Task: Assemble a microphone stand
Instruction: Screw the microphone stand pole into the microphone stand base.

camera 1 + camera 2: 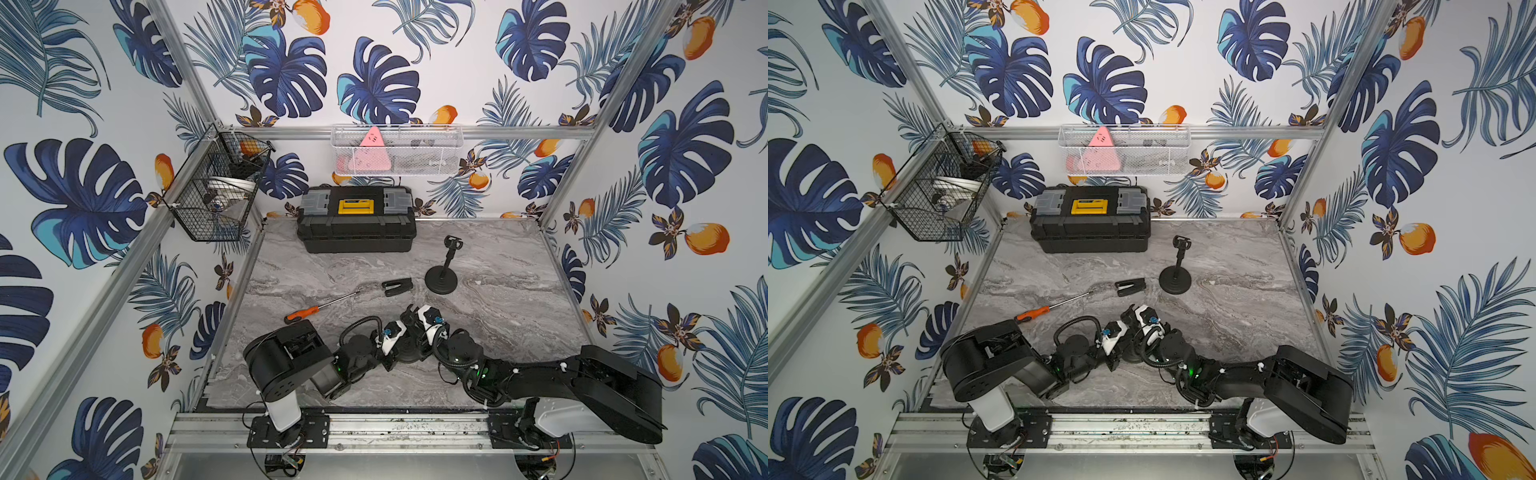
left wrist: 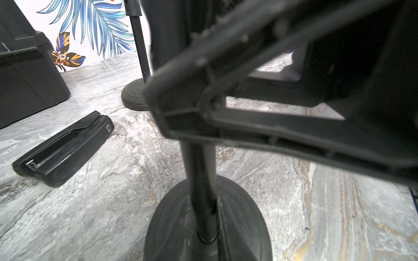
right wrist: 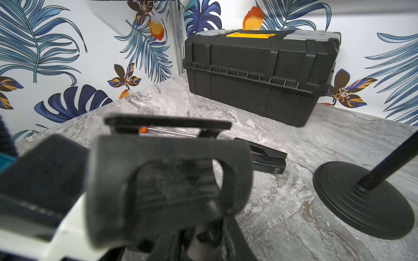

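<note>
Both arms are working the near stand front-centre on the table (image 1: 478, 257): my left gripper (image 1: 405, 328) is clamping its pole (image 2: 200, 180), and my right gripper (image 1: 413, 313) is pinching the mic clip (image 3: 167, 180) atop it. Next I'm judging it needs a square, steady twist to seat.

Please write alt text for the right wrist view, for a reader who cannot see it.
A blurred black microphone clip fills the foreground. Behind it on the grey marble table lie a flat black stapler and an orange-handled screwdriver; a round stand base with its pole stands nearby, a closed black toolbox farther back.
</note>
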Available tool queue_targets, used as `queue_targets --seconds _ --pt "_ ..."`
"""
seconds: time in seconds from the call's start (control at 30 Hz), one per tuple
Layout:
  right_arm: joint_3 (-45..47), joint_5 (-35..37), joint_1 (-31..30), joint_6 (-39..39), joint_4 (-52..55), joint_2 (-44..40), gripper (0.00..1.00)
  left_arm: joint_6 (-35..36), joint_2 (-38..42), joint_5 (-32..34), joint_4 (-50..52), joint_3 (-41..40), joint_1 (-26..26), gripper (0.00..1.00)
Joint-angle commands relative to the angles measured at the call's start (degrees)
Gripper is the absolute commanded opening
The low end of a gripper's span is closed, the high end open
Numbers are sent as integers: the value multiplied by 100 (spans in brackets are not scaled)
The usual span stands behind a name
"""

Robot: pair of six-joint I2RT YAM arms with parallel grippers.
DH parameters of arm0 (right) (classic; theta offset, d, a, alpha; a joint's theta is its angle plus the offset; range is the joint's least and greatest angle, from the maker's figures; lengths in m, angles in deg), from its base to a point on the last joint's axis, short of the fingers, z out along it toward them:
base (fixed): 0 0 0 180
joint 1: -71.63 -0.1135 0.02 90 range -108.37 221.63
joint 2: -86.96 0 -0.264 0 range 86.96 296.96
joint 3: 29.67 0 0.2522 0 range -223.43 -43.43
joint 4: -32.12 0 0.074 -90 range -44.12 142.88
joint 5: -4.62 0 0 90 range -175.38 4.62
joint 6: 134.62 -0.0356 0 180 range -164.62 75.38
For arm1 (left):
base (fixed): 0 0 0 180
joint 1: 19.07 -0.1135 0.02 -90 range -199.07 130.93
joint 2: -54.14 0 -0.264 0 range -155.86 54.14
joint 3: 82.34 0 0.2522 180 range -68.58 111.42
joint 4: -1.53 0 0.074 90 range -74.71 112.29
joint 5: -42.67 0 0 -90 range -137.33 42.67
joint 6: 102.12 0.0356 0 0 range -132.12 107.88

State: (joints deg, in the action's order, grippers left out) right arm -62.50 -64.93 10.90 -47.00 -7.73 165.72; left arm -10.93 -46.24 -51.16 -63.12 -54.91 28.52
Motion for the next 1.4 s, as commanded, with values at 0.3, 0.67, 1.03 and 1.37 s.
queue_targets --seconds 0.3,0.67,1.03,1.37 --pt "131 -189 -9 -123 320 78 0 -14 -164 -252 -544 91 31 43" --pt "138 -391 -9 -219 381 -23 0 112 -374 -67 -693 216 31 36" --pt "140 -502 -9 -238 301 65 0 148 -568 17 -953 235 31 22" --pt "340 -833 8 -201 738 -636 68 224 -688 -74 -983 150 31 13"
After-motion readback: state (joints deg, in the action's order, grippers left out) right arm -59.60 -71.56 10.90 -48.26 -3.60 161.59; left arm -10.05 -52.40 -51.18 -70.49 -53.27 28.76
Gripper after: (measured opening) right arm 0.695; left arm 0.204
